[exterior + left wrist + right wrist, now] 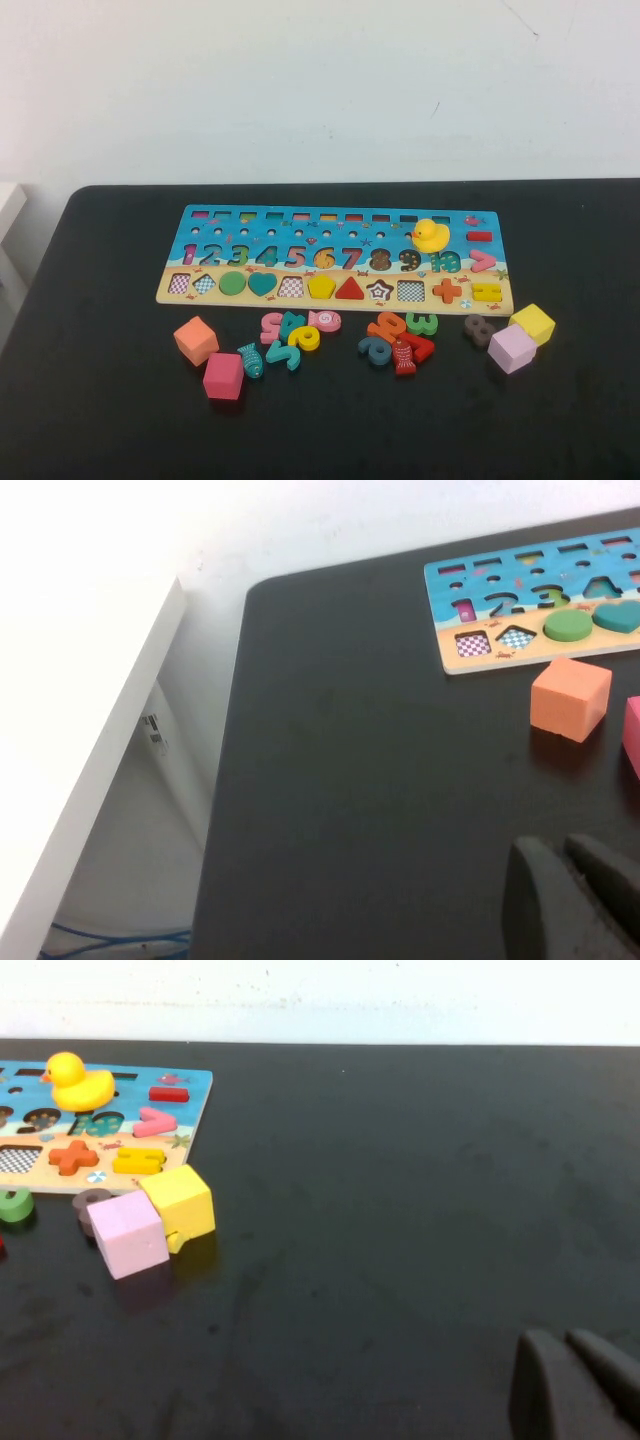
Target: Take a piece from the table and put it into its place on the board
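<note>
The board (pixel 335 258) is lying across the middle of the table (pixel 110 420), long side facing the robot. The piece (pixel 321 287), a yellow pentagon, is sitting in its cut-out in the sandy lower band, between a checkered empty slot and the red triangle (pixel 349 288). A yellow duck (pixel 430 236) is standing on the blue part toward the board's right end.

Loose items are lying on the table in front of the board: an orange cube (pixel 196 340) and a pink cube (pixel 223 376) on the left, two heaps of number pieces (pixel 398 340) in the middle, a yellow cube (pixel 532 323) and a lilac cube (pixel 512 348) touching each other on the right. Individual digits in the heaps are overlapping and hard to read.

Neither arm is showing in the high view. The left gripper (pixel 570 900) is appearing only as two dark fingertips at the frame edge of the left wrist view, pressed together with nothing between them, hanging over bare table near the orange cube. The right gripper (pixel 575 1385) is likewise cut off to two dark fingertips lying close together, nothing held, over bare table well apart from the yellow cube. The wrist views are each cutting off most of the board.
</note>
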You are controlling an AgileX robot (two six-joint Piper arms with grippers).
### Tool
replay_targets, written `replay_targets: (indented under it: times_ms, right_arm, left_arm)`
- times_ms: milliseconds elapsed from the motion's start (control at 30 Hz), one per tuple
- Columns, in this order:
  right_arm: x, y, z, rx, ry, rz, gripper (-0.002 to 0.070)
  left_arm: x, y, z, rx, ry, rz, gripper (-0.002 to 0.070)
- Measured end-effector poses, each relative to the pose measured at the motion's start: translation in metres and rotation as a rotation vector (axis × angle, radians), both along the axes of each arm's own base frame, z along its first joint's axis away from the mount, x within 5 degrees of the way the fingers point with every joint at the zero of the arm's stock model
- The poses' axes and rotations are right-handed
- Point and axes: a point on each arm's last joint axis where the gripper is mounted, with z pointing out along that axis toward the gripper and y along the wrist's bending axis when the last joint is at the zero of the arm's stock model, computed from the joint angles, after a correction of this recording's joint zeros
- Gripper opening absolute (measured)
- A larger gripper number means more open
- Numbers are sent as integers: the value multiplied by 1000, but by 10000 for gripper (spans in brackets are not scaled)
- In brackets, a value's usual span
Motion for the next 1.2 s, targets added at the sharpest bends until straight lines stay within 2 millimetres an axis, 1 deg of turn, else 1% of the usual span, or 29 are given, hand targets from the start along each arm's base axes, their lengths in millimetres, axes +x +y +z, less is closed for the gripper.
replay_targets:
  times_ms: [700,1200]
  right_arm:
    - [0,0,0,0,0,0,19]
    - [0,0,0,0,0,0,19]
  left_arm:
    - [0,-1,0,-14,5,-3,0]
    - [0,-3,0,-107,4,-10,0]
